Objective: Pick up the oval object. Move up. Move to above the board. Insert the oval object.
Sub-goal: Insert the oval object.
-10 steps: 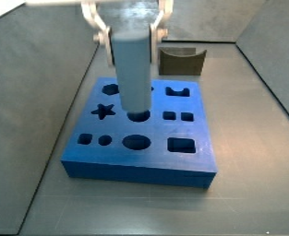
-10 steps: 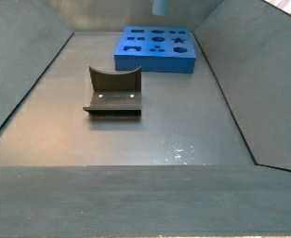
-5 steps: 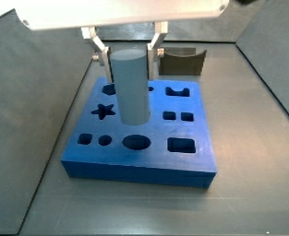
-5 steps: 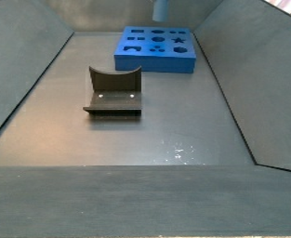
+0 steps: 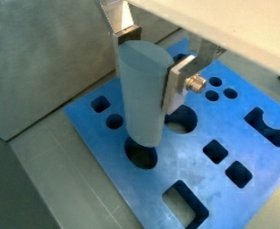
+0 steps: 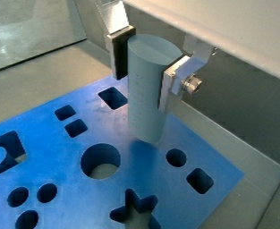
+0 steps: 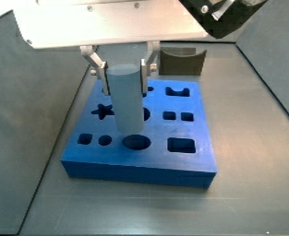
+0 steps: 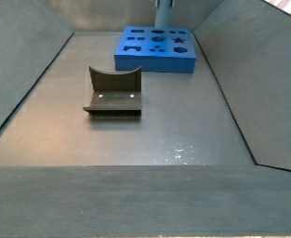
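The gripper [image 5: 146, 55] stands over the board [image 5: 130, 165], its two silver fingers [image 5: 182, 79] clamped on opposite sides of the oval object [image 5: 145, 98], which it holds upright by the upper part. In both wrist views the pale grey-blue peg [image 6: 149, 89] points down at the blue surface, and in one of them its lower end meets a dark cut-out; whether the tip is already inside the hole or only just above it cannot be told from these angles. In a side view the gripper [image 7: 123, 63] hangs below a broad white housing, with the peg [image 7: 126, 97] reaching down over the middle of the board [image 7: 144, 164], just behind the oval hole [image 7: 136, 142] in the near row and to the right of the star-shaped hole [image 7: 103, 112]. Behind the board, on the far right, stands a squat dark cradle [image 7: 181, 61]. In a side view from the opposite end, the board [image 8: 160, 60] lies at the far end of the grey floor, only a lower stretch of the peg [image 8: 165, 13] shows above it at the picture's top edge, and the dark cradle [image 8: 114, 91] sits nearer, well apart from the board.
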Controlling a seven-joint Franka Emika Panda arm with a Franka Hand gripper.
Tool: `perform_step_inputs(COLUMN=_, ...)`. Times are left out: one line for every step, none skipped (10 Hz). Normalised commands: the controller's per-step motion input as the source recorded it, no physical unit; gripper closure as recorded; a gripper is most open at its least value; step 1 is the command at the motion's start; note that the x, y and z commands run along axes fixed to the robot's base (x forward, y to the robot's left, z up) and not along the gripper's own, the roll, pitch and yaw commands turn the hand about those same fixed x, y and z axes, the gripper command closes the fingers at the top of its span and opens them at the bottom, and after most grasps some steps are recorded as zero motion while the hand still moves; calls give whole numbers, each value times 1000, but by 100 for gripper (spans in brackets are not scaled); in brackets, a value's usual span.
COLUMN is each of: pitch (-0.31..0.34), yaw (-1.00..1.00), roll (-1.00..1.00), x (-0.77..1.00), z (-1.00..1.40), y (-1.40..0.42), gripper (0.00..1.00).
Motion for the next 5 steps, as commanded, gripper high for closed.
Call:
perform_step_inputs(pitch=-66, yaw=0, roll=30, x=0, z=-263, y=-217, gripper=100)
perform_step_inputs(pitch=-93, yaw=-86, roll=41, x=146, z=-300, y=-334, gripper=100)
perform_step_inputs(pitch=-49, yaw=-266, roll=3, x=371, z=-223, y=-251, gripper=100)
perform_step_inputs(pitch=0, yaw=-203, roll=0, x=540, z=-169, y=0, gripper=100)
perform_step_inputs(pitch=13, yaw=-149, roll=-4, x=280, z=-129, y=166, gripper=100)
